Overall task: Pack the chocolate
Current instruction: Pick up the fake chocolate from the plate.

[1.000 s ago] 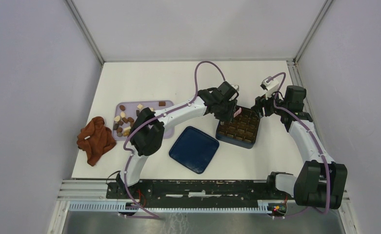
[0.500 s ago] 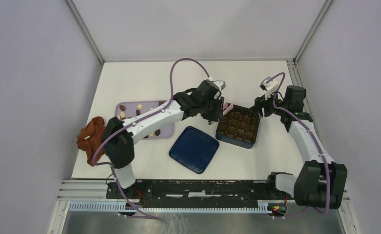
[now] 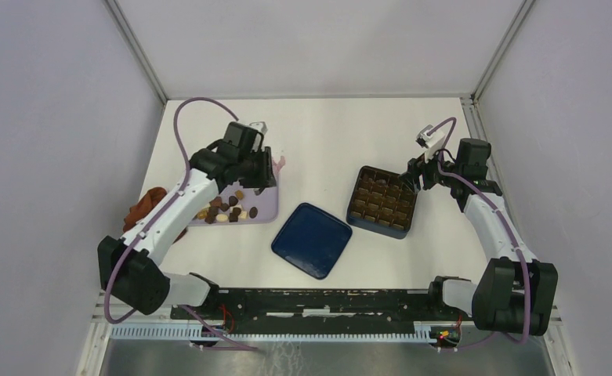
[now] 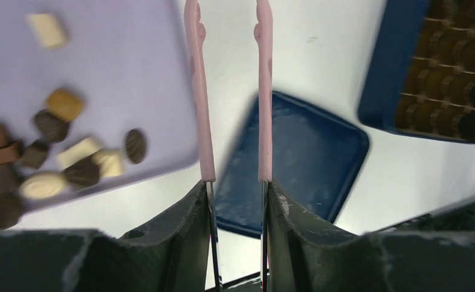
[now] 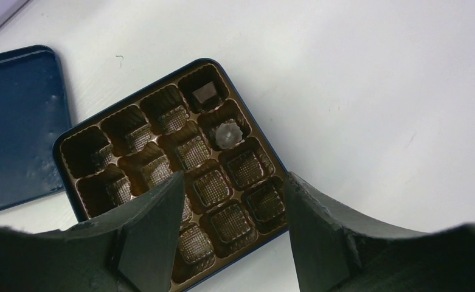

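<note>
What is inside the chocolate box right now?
Two chocolates: a dark square in a corner cup, a pale round one in the next cup. Other visible cups are empty; the right gripper hides a few.

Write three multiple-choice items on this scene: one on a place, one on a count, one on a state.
1. Where does the dark blue square lid lie?
A. on the reddish-brown cloth
B. flat on the table, between the lilac tray and the dark blue box
C. leaning on the back wall

2. In the right wrist view, how many cups of the box's brown insert show a piece?
A. none
B. two
C. every one

3. What is the left gripper doing?
A. open, empty
B. closed on pink plastic tongs
C. closed on a chocolate

Key: 1 B, the top view shows the lid lying apart from both. 2 B, only a dark brown square piece and a pale round piece show. 3 B, the left wrist view shows the tongs' arms running out from between the fingers.
</note>
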Controlling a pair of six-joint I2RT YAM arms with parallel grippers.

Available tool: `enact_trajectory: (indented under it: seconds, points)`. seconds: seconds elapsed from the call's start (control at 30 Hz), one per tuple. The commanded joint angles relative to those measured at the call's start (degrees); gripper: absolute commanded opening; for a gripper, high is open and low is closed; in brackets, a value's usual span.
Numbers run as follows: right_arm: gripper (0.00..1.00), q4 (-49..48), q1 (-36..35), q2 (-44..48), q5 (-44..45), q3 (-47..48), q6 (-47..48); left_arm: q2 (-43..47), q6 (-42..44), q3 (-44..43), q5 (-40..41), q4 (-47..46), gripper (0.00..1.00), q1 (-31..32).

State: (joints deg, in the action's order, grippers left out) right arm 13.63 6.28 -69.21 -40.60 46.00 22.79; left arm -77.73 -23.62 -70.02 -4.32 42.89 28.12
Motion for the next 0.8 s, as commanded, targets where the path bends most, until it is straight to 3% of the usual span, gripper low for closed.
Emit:
enact_trajectory:
  seconds: [0.0,0.27,0.77]
  points:
    - [0.66,-0.38,0.13,-0.40,-2.19,0.32,0.65,2.52,6.88,0.58,4.01,6.71,0.43,-5.02]
    - [0.66,-0.32,0.13,-0.62,-2.42,0.23,0.86,-2.79,10.73,-0.82,5.76,7.00,0.43,-12.93]
    - [0.67,0.08,0.13,-0.66,-2.91,0.50,1.19,-15.17,13.42,-7.52,7.39,7.63,0.43,-16.69]
